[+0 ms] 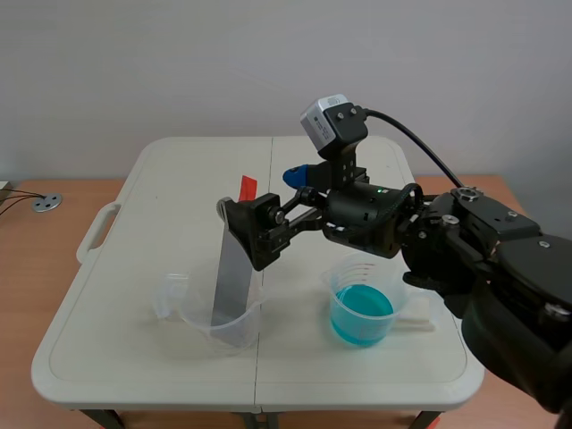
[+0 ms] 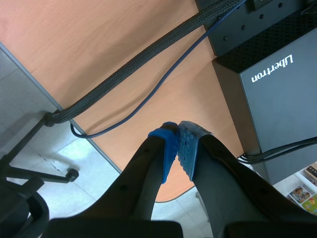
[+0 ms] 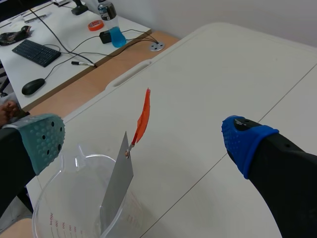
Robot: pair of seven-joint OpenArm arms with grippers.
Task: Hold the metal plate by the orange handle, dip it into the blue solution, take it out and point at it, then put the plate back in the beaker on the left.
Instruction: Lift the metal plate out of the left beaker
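The right gripper point(image 3: 143, 143) is spread wide, a pad on either side of the orange handle point(image 3: 142, 119), touching nothing. The handle tops the metal plate point(image 3: 116, 191), which leans in the left beaker point(image 1: 179, 301). To that beaker's right stands the blue solution point(image 1: 360, 313). The left gripper point(image 2: 177, 130) is pressed together near a black box point(image 2: 277, 99) marked "Libertron".

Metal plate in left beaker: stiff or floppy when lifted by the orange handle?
Probably stiff: the metal plate stands straight, leaning on the beaker rim. The thin orange handle looks flexible and may bend in the open right gripper. The empty beaker looks light and might tip if the plate drags.
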